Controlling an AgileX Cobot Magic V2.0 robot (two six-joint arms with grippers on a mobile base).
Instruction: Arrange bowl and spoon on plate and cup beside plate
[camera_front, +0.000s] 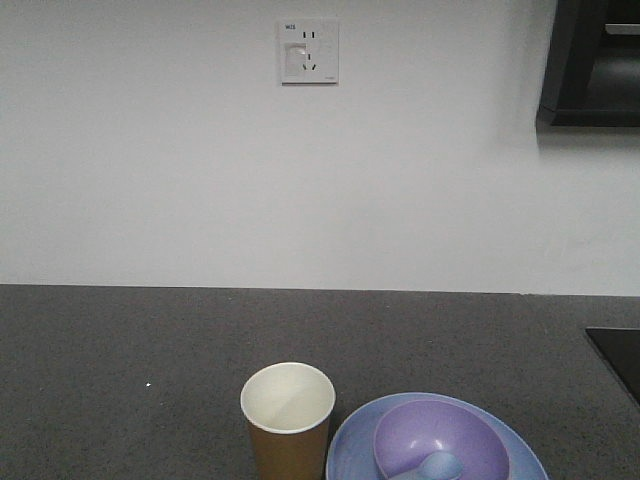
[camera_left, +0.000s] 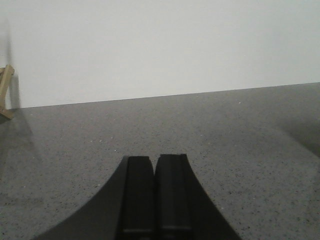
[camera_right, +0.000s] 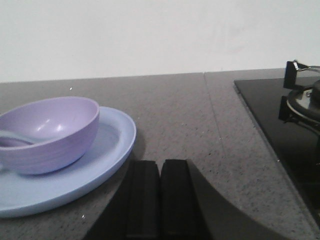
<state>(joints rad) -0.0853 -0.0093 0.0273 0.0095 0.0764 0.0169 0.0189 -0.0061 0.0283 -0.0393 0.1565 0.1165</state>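
A lavender bowl (camera_front: 450, 432) sits on the pale blue plate (camera_front: 352, 445) at the counter's near edge, with the pale blue spoon (camera_front: 434, 466) lying inside it. The brown paper cup (camera_front: 287, 418) stands upright just left of the plate, close to its rim. In the right wrist view the bowl (camera_right: 50, 132) rests on the plate (camera_right: 107, 155), a sliver of the spoon (camera_right: 14, 137) showing inside. My right gripper (camera_right: 160, 163) is shut and empty, low over the counter just right of the plate. My left gripper (camera_left: 154, 159) is shut and empty over bare counter.
A black hob (camera_right: 280, 125) with a burner lies on the right, its corner (camera_front: 618, 355) showing in the front view. A wall socket (camera_front: 308, 51) sits on the white back wall. A wooden piece (camera_left: 6, 90) leans at the far left.
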